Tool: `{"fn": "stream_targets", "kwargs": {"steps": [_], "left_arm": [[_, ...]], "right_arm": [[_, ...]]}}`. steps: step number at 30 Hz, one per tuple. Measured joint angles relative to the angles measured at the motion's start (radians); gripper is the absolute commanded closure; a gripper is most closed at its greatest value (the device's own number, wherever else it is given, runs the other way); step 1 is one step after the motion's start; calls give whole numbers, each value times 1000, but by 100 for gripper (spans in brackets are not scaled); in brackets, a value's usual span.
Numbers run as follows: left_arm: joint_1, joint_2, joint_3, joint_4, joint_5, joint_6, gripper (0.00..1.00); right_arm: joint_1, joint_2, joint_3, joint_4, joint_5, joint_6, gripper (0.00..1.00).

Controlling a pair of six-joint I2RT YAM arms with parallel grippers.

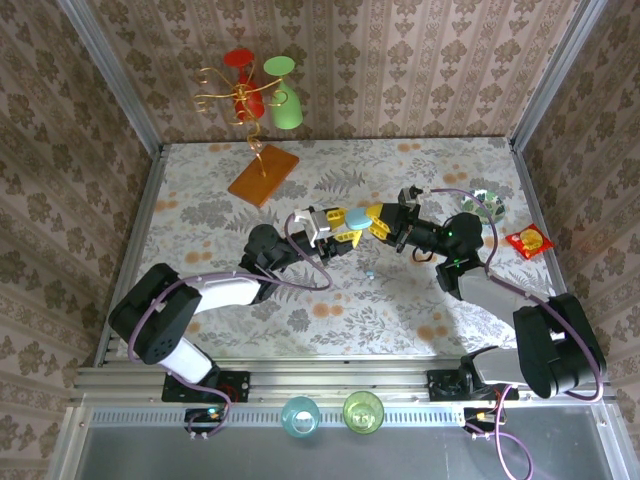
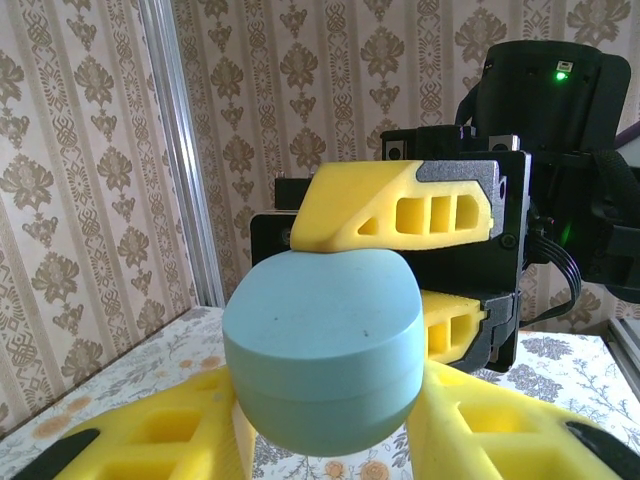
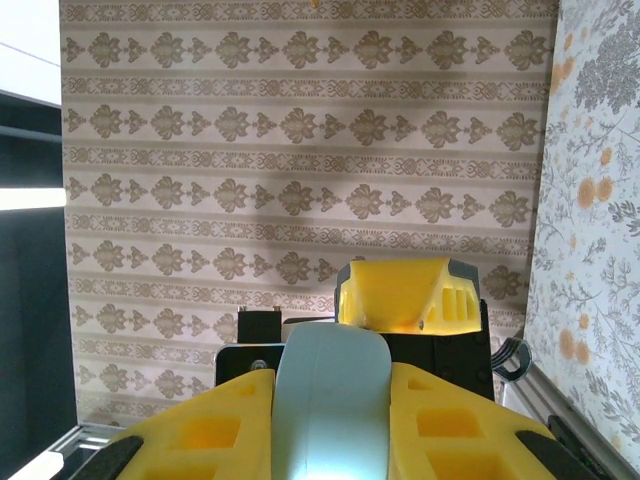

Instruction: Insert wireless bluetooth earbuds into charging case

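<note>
A pale blue pebble-shaped charging case [image 1: 357, 216] hangs closed above the middle of the table, between both grippers. My left gripper [image 1: 338, 228] comes at it from the left. In the left wrist view the case [image 2: 325, 345] lies flat and my left gripper [image 2: 328, 405] is still part open around it, one yellow finger at each side. My right gripper [image 1: 382, 221] is shut on the case from the right. In the right wrist view the case [image 3: 330, 370] stands on edge, pinched in my right gripper [image 3: 332, 420]. One tiny whitish earbud [image 1: 369, 273] lies on the table below the grippers.
A wooden base [image 1: 263, 176] with a wire stand carrying red and green pieces stands at the back left. A small round disc [image 1: 488, 205] and a red packet [image 1: 528, 242] lie at the right edge. Two cups [image 1: 300, 415] sit by the near rail.
</note>
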Motion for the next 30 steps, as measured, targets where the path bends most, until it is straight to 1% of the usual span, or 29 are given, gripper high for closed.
{"fn": "stream_targets", "kwargs": {"steps": [4,7,11,14,17,18,19,21,24,25,28,30], "left_arm": [[1,4,6,0,6,-8,54],[1,6,13,0,11,-14,54],[2,6,14,0,14,-23,62],[5,6,14,0,19,-28,70],[5,7,14,1,21,-29,75],[5,7,14,1,21,-29,76],[5,7,14,1,21,-29,76],[5,7,14,1,21,-29,76],[5,8,14,2,31,-29,77],[5,8,14,2,36,-29,77],[12,8,11,3,47,-31,77],[27,6,-5,6,57,-39,77]], "right_arm": [[0,5,0,1,-3,0,87],[2,6,0,1,-6,0,87],[2,7,1,2,-6,0,87],[2,8,4,2,-6,0,87],[2,8,5,1,-6,0,86],[2,8,5,1,-6,-1,83],[2,8,5,1,-6,-1,76],[2,7,5,-5,-6,-4,60],[2,-8,10,-58,-6,-45,44],[2,-20,13,-92,-6,-68,40],[-4,-90,35,-258,-5,-187,29],[-7,-159,85,-459,8,-334,22]]}}
